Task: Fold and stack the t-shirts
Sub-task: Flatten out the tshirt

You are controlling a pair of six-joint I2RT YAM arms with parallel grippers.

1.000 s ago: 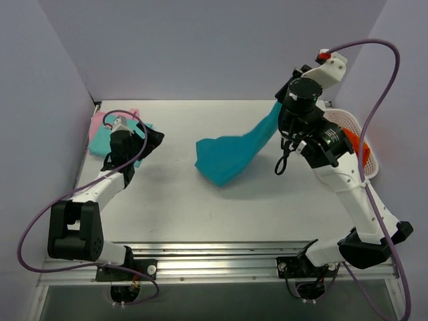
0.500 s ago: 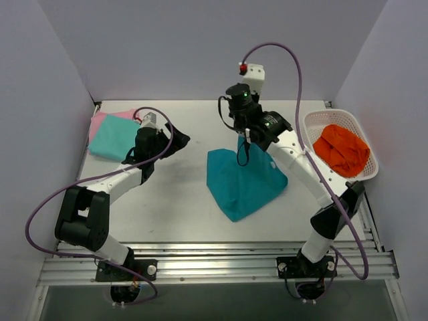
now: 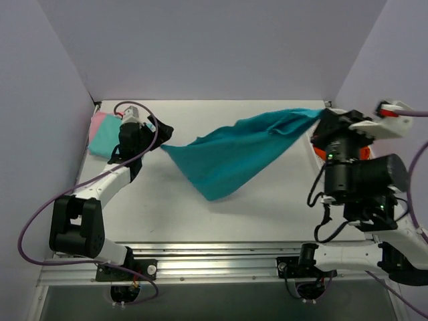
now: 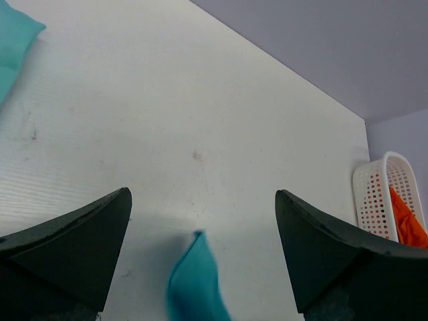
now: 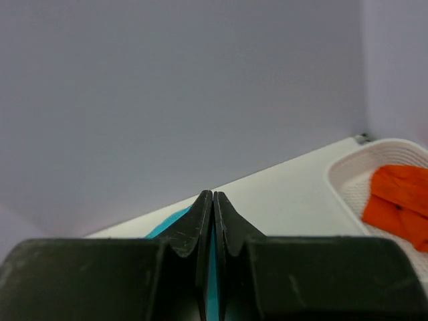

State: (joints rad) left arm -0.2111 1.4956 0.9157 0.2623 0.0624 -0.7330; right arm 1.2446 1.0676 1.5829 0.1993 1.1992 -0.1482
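The deep teal t-shirt [image 3: 234, 150] hangs stretched in the air across the table, from my left gripper up to my right gripper. My right gripper [image 3: 326, 119] is raised at the right and shut on one end of it; teal cloth shows between the closed fingers in the right wrist view [image 5: 212, 195]. My left gripper [image 3: 162, 137] is open. In the left wrist view [image 4: 202, 194] the shirt's other corner [image 4: 194, 281] lies between the wide-apart jaws and touches neither. The aqua-mint t-shirt [image 3: 103, 142] lies folded on the pink t-shirt [image 3: 99, 122] at the far left.
The white lattice basket [image 4: 374, 194] holding an orange cloth [image 4: 409, 217] stands at the right edge, mostly hidden behind my right arm in the top view. It also shows in the right wrist view [image 5: 348, 174]. Walls enclose the table on three sides.
My right arm swung from the table's middle to the far right and up, pulling the teal shirt taut off the table. My left gripper shifted slightly left, now at the shirt's free corner.
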